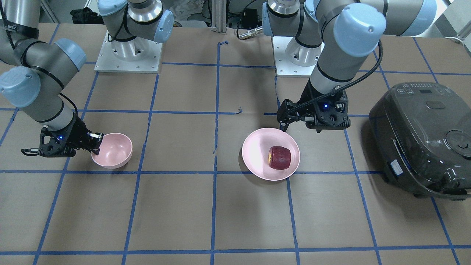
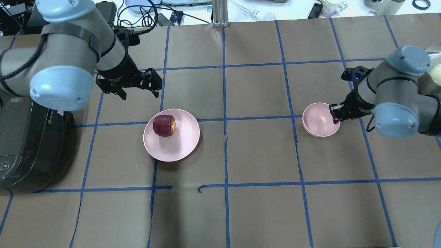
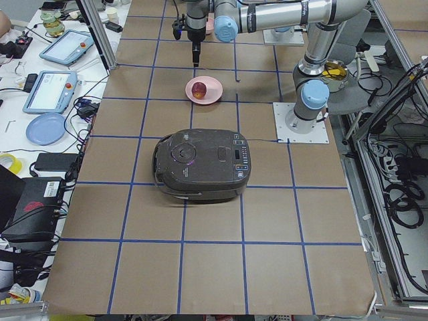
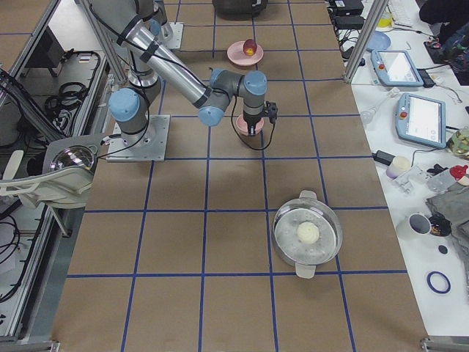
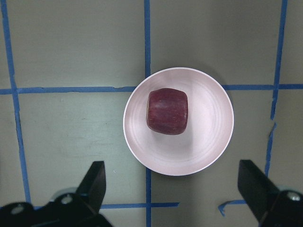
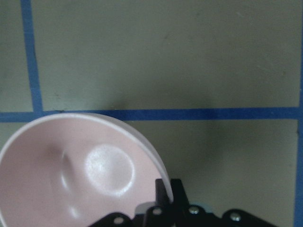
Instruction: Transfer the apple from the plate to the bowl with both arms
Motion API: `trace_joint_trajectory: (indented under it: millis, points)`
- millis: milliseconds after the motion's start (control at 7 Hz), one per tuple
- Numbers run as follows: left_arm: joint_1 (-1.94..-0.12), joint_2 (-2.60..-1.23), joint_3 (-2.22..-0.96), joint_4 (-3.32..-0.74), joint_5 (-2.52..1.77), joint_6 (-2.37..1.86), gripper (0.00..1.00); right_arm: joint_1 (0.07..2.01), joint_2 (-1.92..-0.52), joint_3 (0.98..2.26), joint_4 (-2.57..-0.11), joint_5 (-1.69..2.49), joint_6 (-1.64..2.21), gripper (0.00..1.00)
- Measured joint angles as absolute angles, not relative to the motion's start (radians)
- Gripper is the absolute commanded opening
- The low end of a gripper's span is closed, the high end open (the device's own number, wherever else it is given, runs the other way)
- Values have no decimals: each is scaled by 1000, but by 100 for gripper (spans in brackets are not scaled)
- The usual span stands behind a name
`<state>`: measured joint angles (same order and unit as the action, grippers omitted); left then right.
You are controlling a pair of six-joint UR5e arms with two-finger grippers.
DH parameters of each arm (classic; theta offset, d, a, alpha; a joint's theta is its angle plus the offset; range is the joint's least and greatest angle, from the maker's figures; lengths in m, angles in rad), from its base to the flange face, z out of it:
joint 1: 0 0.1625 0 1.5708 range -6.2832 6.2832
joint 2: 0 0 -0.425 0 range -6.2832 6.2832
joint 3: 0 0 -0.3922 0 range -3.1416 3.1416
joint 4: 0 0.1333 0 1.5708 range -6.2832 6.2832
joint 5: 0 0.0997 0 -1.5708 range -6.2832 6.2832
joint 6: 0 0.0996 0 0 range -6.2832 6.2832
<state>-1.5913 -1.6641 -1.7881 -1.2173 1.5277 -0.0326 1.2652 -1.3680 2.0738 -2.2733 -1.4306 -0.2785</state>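
Observation:
The dark red apple (image 2: 164, 125) lies on the wide pink plate (image 2: 179, 144), left of the table's middle; it also shows in the front view (image 1: 279, 157) and the left wrist view (image 5: 167, 111). My left gripper (image 2: 139, 93) is open and empty. It hovers above the plate's far rim (image 1: 257, 154), with the jaws wide apart. The small pink bowl (image 2: 318, 119) stands to the right. My right gripper (image 2: 334, 113) is shut on the bowl's rim (image 6: 156, 165), one finger inside and one outside. The bowl (image 1: 114, 149) is empty.
A dark rice cooker (image 2: 20, 144) stands at the table's left end, close to my left arm. A steel pot (image 4: 308, 235) holding a white ball sits at the right end. Blue tape lines grid the brown table. The arm bases (image 1: 128, 51) are at the robot's edge.

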Motion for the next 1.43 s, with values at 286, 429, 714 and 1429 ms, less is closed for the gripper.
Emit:
trace_joint_trajectory:
  millis: [286,429,714,1429]
  points:
    - [-1617,-1736,-1877,-1082,1527,-60,100,1421,-1367,2072,-2280,-1405,-99,0]
    - [-1629,-1779,-1909,-1010,1527,-74,100,1503,-1366,2074,-2282,-1408,-9,0]
    - [-1636,-1831,-1930,-955,1533,-73,99,1617,-1361,2088,-2282,-1427,119,99]
    - [-1634,-1872,-1934,-942,1562,-51,67,1641,-1371,1945,-2192,-1546,141,100]
